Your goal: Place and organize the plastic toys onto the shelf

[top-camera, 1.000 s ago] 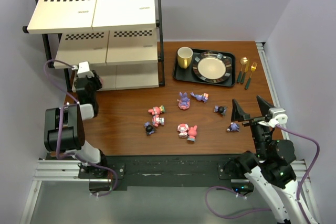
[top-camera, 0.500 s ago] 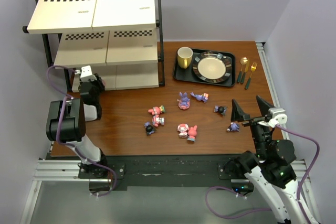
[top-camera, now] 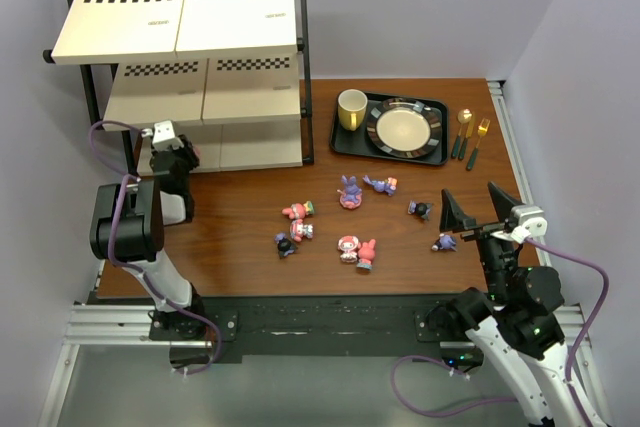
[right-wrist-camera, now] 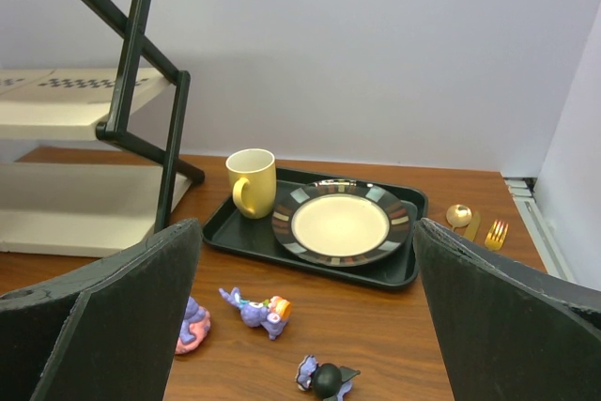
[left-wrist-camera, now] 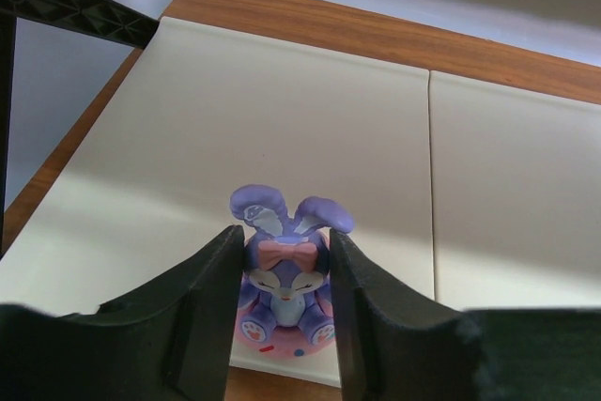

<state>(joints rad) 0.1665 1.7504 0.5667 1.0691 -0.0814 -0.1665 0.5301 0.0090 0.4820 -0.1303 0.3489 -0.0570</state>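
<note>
Gripping the purple bunny [left-wrist-camera: 282,298] between its two fingers, the left claw [left-wrist-camera: 284,243] is reaching into the lowest tier of the shelf [top-camera: 200,37]. The figurine's pink base appears to be sitting on the front lip of the cream board [left-wrist-camera: 282,119], upright and facing back toward the wrist. Judgement: it is being held upright so it stands when released, and bare board is lying ahead of the claw for a deeper placement. The right claw [top-camera: 476,209] is hanging wide open and holding nothing, with the other toys [top-camera: 350,247] lying scattered on the table [top-camera: 230,237] to its left, likely waiting its turn.
</note>
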